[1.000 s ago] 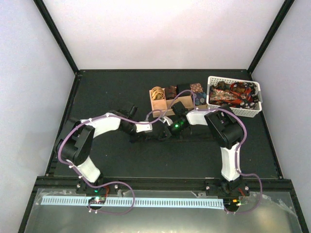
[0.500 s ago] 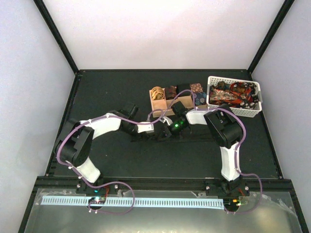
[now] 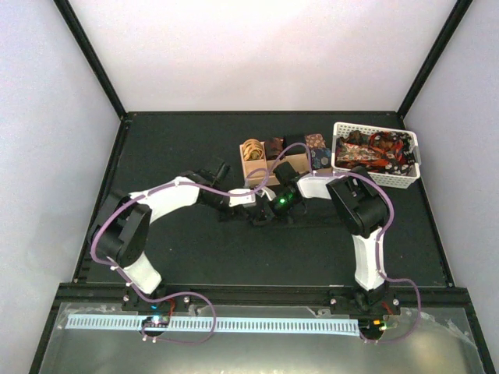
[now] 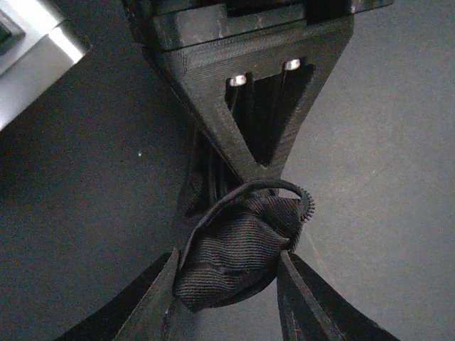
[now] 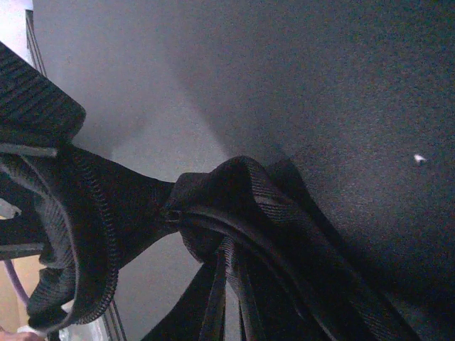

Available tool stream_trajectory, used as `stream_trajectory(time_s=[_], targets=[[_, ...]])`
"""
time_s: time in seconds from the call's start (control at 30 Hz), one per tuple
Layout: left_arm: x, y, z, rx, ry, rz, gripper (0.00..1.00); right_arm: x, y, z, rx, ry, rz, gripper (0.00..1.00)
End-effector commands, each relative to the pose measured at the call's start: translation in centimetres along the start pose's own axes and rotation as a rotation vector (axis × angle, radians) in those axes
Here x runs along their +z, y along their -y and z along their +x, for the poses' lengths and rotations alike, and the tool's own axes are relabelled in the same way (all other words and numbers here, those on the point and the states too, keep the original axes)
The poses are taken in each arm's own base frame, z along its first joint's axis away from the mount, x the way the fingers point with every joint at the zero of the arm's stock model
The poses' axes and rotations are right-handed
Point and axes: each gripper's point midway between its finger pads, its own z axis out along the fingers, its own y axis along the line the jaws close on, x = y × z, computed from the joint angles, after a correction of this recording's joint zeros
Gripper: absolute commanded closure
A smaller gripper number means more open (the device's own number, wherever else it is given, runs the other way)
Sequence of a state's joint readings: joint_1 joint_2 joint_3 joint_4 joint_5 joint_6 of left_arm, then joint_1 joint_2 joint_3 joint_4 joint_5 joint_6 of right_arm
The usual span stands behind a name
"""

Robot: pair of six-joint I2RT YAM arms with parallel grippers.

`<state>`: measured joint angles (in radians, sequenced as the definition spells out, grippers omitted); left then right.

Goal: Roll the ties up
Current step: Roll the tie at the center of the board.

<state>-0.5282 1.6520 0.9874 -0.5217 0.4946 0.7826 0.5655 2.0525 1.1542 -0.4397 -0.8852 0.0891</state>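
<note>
Clamping the coiled end of the black tie (image 4: 238,245) between the two fingers of the left gripper (image 4: 227,263), both pads pressing the ribbed fabric, the coil bulging out ahead of the fingertips with a loop of stitched edge arching over it. Feeding a few narrow folds of the same strip straight ahead into the right gripper (image 4: 249,170), set tip to tip against the left one and pinching the strip with its jaws nearly together. Bunching into dark pleats just ahead of the right gripper in the right wrist view, the coil's stitched edge showing at the far side. Working low over the black table (image 3: 171,164), whether touching it or not being hard to tell. Facing, just beyond both grippers, a wooden tray (image 3: 253,168) keeping rolled ties (image 3: 251,148) in its compartments, gold and brown among them. Reaching farther off, past the tray and to the right gripper's right, a white basket (image 3: 376,178) heaped with loose ties (image 3: 374,148).
</note>
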Motion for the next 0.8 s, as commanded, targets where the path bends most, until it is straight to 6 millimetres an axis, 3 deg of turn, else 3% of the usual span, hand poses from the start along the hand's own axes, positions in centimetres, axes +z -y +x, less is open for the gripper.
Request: stream_trajectory(time_s=[0.0,0.27,0.4,0.77], targets=[[0.3,0.1,-1.2,0.009,0.011,0.026,0.61,0.6,1.4,0.0,-0.002,-0.011,0.05,0.9],[0.8,0.2,-1.7,0.033,-0.021,0.037,0.59,-0.3,-0.1,-0.6,-0.038,0.015,0.023,0.87],[1.1,0.1,-1.3,0.033,-0.049,0.039,0.6,-1.4,-0.3,-0.6,-0.067,0.023,0.03,0.78],[1.3,0.0,-1.5,0.036,-0.056,0.053,0.69,-3.9,-1.6,1.7,-0.124,0.001,-0.021,0.66]])
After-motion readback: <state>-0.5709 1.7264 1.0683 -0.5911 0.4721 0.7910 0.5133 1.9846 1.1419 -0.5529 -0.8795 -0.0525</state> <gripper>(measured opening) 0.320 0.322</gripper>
